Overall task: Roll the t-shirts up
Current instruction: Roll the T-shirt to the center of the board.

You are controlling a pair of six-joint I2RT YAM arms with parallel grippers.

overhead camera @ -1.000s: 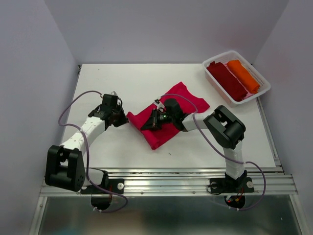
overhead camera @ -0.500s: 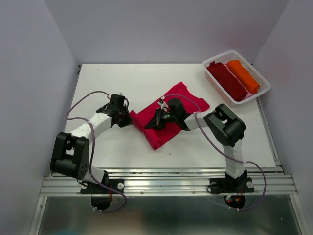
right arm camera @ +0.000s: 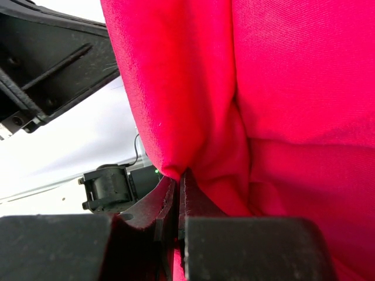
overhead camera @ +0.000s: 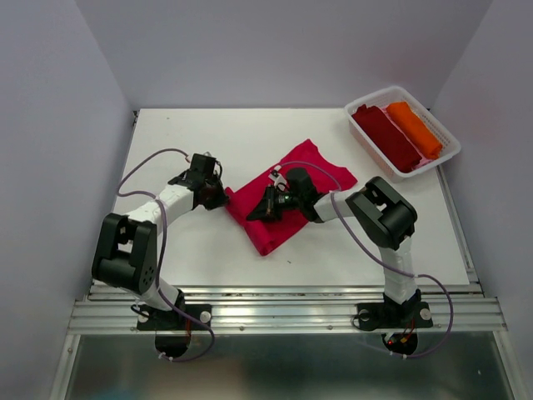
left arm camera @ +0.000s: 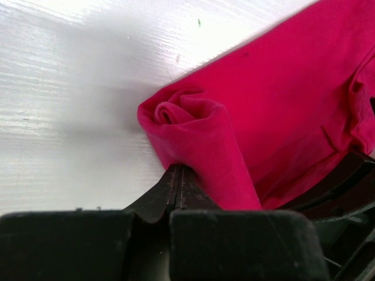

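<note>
We are keeping the left gripper (left arm camera: 177, 171) and the right gripper (right arm camera: 177, 175) clamped on the crimson t-shirt (overhead camera: 268, 235), pinching its rolled left edge and a central fold, while it is lying mid-frame on the table (overhead camera: 208, 250), well apart from the upper-right basket (overhead camera: 436, 163) containing the maroon t-shirt (overhead camera: 387, 137) and the orange t-shirt (overhead camera: 415, 128).

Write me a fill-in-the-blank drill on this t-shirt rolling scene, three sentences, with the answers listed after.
1. The white slatted plastic basket holds ____ rolled garments: the dark maroon t-shirt and the orange t-shirt.
2. The left gripper and the right gripper both have their jaws ____ on the bright crimson-red t-shirt.
3. That crimson garment lies ____ the basket, on the white table.

Missing words: two; shut; outside
</note>
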